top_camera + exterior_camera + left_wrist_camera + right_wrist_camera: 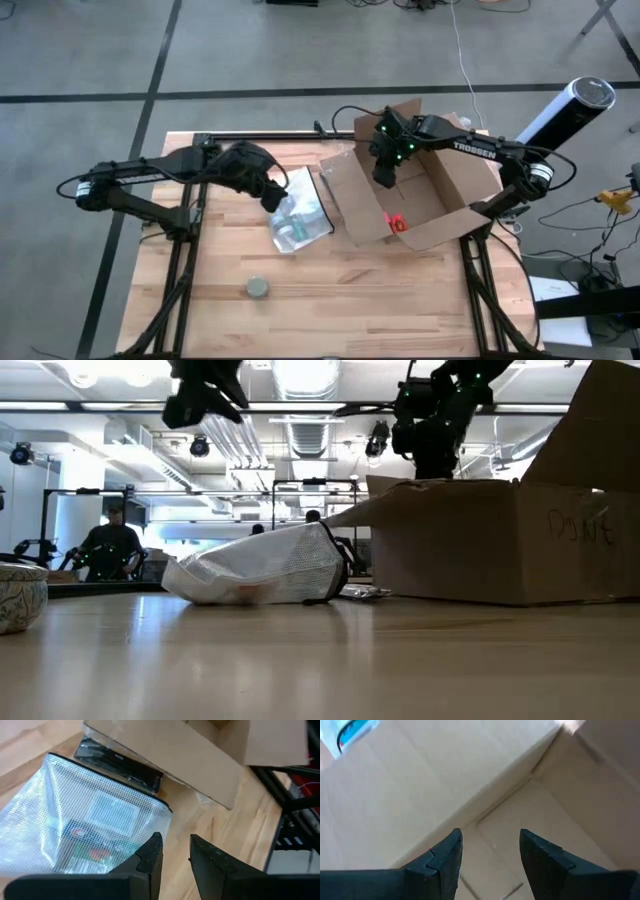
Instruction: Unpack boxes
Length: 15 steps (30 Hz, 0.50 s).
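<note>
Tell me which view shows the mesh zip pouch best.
The left wrist view: the pouch fills the left part of the frame, its mesh, zip edge and contents plain, just beyond the left gripper. The high view shows it small, lying left of the cardboard box. The low view shows only its side. The right wrist view misses it.

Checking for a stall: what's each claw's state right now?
Left claw: open narrowly, empty, above the mesh pouch.
Right claw: open, empty, inside the cardboard box.
</note>
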Tool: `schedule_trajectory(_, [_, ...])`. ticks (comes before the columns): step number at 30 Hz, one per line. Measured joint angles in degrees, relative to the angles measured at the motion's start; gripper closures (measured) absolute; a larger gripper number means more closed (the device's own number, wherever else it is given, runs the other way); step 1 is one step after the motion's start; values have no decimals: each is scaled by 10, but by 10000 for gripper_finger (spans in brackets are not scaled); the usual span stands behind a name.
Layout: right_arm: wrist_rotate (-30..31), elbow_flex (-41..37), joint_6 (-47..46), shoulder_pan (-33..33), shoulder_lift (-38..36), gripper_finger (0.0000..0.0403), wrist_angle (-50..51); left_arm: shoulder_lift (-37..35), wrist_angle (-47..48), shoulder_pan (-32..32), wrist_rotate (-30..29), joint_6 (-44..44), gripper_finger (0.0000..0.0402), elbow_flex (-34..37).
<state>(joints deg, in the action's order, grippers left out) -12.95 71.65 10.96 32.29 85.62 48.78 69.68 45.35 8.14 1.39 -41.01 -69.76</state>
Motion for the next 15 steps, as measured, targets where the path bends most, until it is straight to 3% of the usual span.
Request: schedule_trajectory(15, [0, 0, 33, 0, 0, 236, -7, 180, -163, 0, 9, -2, 321, 0])
